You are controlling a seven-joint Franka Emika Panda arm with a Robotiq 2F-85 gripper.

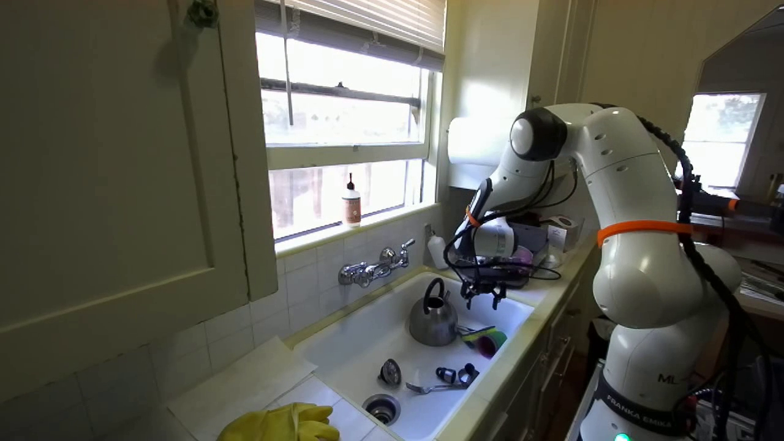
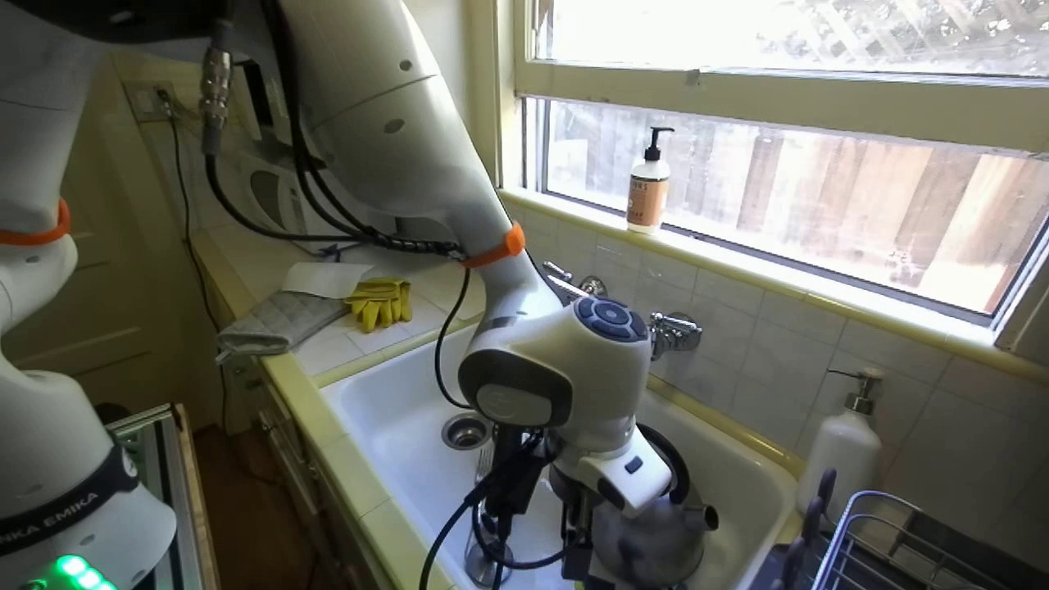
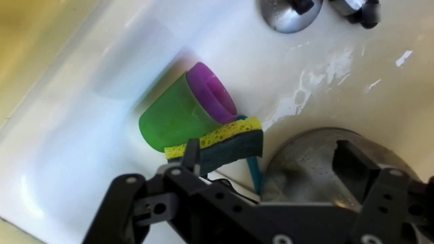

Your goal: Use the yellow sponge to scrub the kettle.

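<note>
Jaws apart and grasping nothing, the claw [image 1: 482, 301] hung above the yellow sponge [image 3: 223, 144] without touching it. The sponge lay in the sink [image 1: 349, 349], nearer the front edge of the counter [image 2: 344, 451] than the back, between the kettle [image 1: 433, 324] and a green cup [image 3: 173, 117] tipped on its side, and it seemed to lie across a teal utensil [image 3: 254, 173]. From where I stood, the pickup looked the risky step. In the wrist view one finger [image 3: 192, 152] showed across the sponge's end and the other against the kettle, so a straight drop risked jabbing the kettle or crushing that end. An off-centre pinch threatened to catch the cup or utensil too, dragging them along. The kettle's black handle [image 2: 677, 463] stood upright, and a sideways swing risked hooking it. Wet-looking patches [image 3: 340, 64] glinted on the basin floor; I judged that the unheld kettle might skid under scrubbing. Farther out, the faucet [image 1: 373, 269] jutted above the counter's back edge, a likely bump for a careless lift, and yellow gloves [image 2: 381, 303] rested on the counter behind its edge at the end with the drain [image 1: 381, 408].
</note>
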